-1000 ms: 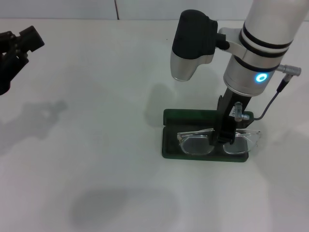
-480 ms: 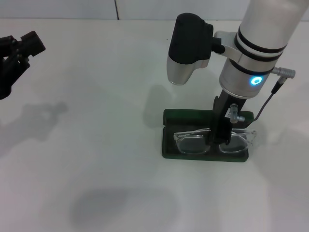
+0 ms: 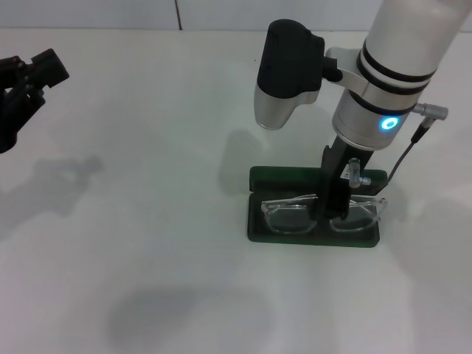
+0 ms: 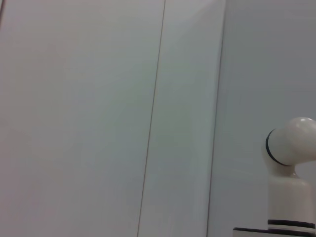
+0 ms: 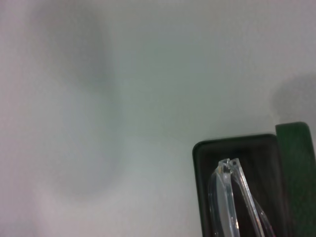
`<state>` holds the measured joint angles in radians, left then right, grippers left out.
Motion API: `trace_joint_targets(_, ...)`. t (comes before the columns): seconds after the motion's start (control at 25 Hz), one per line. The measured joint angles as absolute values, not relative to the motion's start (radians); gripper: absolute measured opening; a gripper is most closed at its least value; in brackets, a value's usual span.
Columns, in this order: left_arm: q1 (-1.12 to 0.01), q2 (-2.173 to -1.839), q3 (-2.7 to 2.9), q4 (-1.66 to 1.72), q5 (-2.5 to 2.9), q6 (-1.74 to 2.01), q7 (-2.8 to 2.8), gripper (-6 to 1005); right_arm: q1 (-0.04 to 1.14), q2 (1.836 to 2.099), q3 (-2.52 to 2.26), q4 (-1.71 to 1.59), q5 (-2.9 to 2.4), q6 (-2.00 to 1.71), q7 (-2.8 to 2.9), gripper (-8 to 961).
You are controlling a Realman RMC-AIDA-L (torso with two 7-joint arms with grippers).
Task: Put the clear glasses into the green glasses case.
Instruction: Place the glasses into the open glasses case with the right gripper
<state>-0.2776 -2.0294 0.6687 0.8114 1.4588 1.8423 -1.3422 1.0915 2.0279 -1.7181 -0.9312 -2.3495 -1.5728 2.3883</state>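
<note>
Right end effector (image 3: 333, 214) clamped on clear glasses (image 3: 289, 216) at bridge, over open green glasses case (image 3: 259, 225), left end effector (image 3: 26, 81) parked

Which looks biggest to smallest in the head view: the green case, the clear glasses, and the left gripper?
1. green glasses case, widest overall.
2. clear glasses, nearly as wide but shallower.
3. left gripper, though it's cut off at the edge and nearer the camera, so unsure.

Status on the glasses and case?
Right gripper shut on clear glasses, low in the open green glasses case. Left gripper parked far left. Nothing in the way.
</note>
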Motion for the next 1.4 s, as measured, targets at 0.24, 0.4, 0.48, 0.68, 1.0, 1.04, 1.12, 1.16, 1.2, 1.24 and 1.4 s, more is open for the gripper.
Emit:
trace_joint_targets(0.24, -0.278, -2.029, 0.669, 0.811, 1.459, 1.842, -1.342, 68, 1.089, 2.028, -1.718, -0.926, -2.349, -1.558, 2.388, 75)
trace_joint_targets(0.4, -0.278, -2.029, 0.667, 0.811, 1.461, 1.841, -1.342, 68, 1.089, 2.028, -1.714, -0.907, -2.332, -1.554, 2.381, 76)
trace_joint_targets(0.48, -0.278, -2.029, 0.666, 0.811, 1.461, 1.841, -1.342, 68, 1.092, 2.028, -1.712, -0.898, -2.326, -1.554, 2.379, 76)
trace_joint_targets(0.68, -0.277, -2.029, 0.666, 0.811, 1.461, 1.841, -1.342, 69, 1.094, 2.028, -1.715, -0.894, -2.325, -1.554, 2.381, 77)
trace_joint_targets(1.0, -0.271, -2.029, 0.668, 0.81, 1.461, 1.841, -1.343, 69, 1.095, 2.028, -1.714, -0.903, -2.336, -1.562, 2.391, 78)
trace_joint_targets(1.04, -0.268, -2.029, 0.668, 0.81, 1.461, 1.841, -1.343, 69, 1.096, 2.028, -1.715, -0.906, -2.336, -1.562, 2.393, 79)
trace_joint_targets(1.12, -0.265, -2.029, 0.668, 0.81, 1.461, 1.841, -1.344, 69, 1.096, 2.028, -1.717, -0.916, -2.338, -1.562, 2.398, 79)
trace_joint_targets(1.16, -0.264, -2.029, 0.668, 0.81, 1.461, 1.842, -1.344, 69, 1.096, 2.028, -1.717, -0.926, -2.341, -1.565, 2.402, 79)
trace_joint_targets(1.2, -0.263, -2.028, 0.668, 0.81, 1.461, 1.842, -1.346, 69, 1.095, 2.028, -1.718, -0.934, -2.345, -1.566, 2.405, 79)
trace_joint_targets(1.24, -0.263, -2.028, 0.667, 0.81, 1.461, 1.842, -1.346, 69, 1.091, 2.028, -1.718, -0.948, -2.353, -1.571, 2.412, 80)
trace_joint_targets(1.4, -0.261, -2.027, 0.666, 0.81, 1.46, 1.844, -1.347, 68, 1.084, 2.028, -1.718, -0.989, -2.365, -1.589, 2.429, 80)
